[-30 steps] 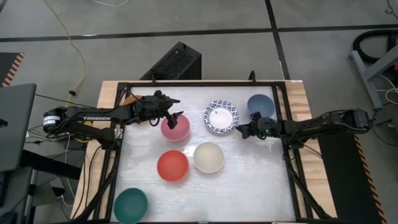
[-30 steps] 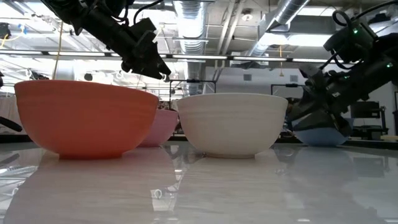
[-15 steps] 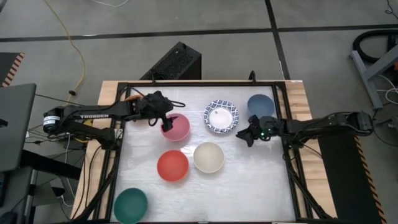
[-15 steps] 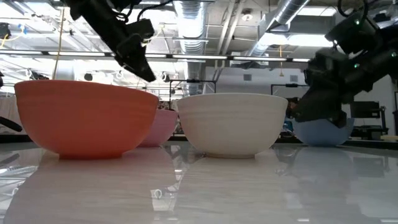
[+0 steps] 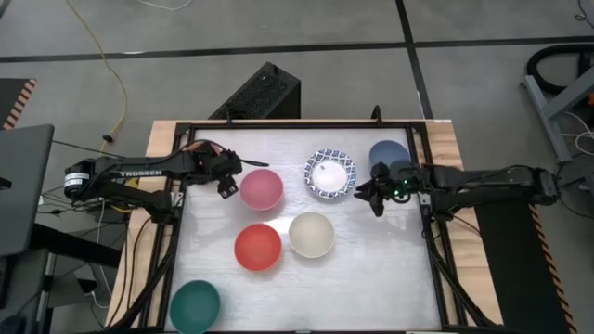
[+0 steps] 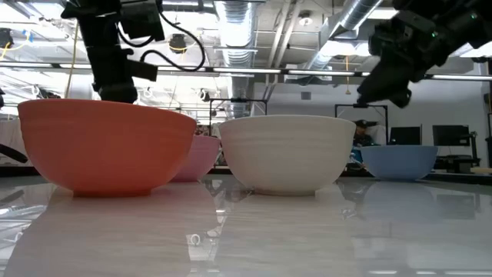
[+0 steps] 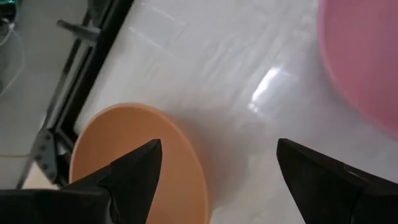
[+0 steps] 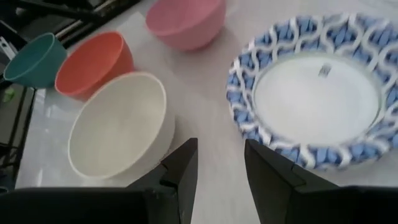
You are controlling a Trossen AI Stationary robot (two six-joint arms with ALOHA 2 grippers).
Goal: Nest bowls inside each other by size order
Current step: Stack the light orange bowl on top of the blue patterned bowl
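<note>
White and glossy, the table (image 5: 371, 269) carries a loose scatter of bowls, none nested yet. Biggest first: the patterned bowl (image 5: 330, 173) sits at the far middle, its blue-and-white rim wide and shallow. Just beside it hovers the right gripper (image 5: 374, 197), empty, fingers only a little apart in its wrist view — too narrow, I'd say, to take that broad rim, so a grab there could skid off or tip the bowl. The blue bowl (image 5: 389, 156) lies right behind that arm, touching close to it; a careless swing could knock it against the frame. Next, the cream bowl (image 5: 311, 234) and red bowl (image 5: 257, 247) stand almost side by side mid-table, so a pick on one may nudge the other. The green bowl (image 5: 195, 306) waits alone at the near left corner. The pink bowl (image 5: 262, 188) sits just beside the left gripper (image 5: 225, 182), which is empty and spread wide above the orange bowl (image 7: 140, 162) tucked at the table edge — a clumsy close there could shove it off the edge.
</note>
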